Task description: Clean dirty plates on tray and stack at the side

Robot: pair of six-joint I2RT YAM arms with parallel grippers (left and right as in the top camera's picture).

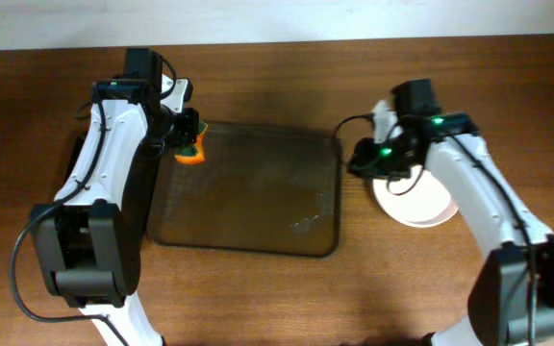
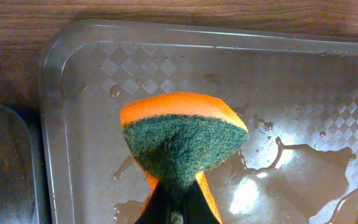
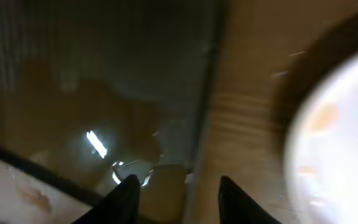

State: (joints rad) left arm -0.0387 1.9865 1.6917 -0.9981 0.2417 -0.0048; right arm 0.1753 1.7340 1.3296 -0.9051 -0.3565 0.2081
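The smoky brown-grey tray lies in the middle of the table, wet and with no plates on it; it also shows in the left wrist view and the right wrist view. White plates sit stacked on the table right of the tray, blurred in the right wrist view. My left gripper is shut on an orange and green sponge above the tray's far left corner. My right gripper is open and empty, between the tray's right rim and the plates.
A darker tray edge lies left of the big tray. Water puddles sit on the tray floor. Bare wooden table surrounds everything.
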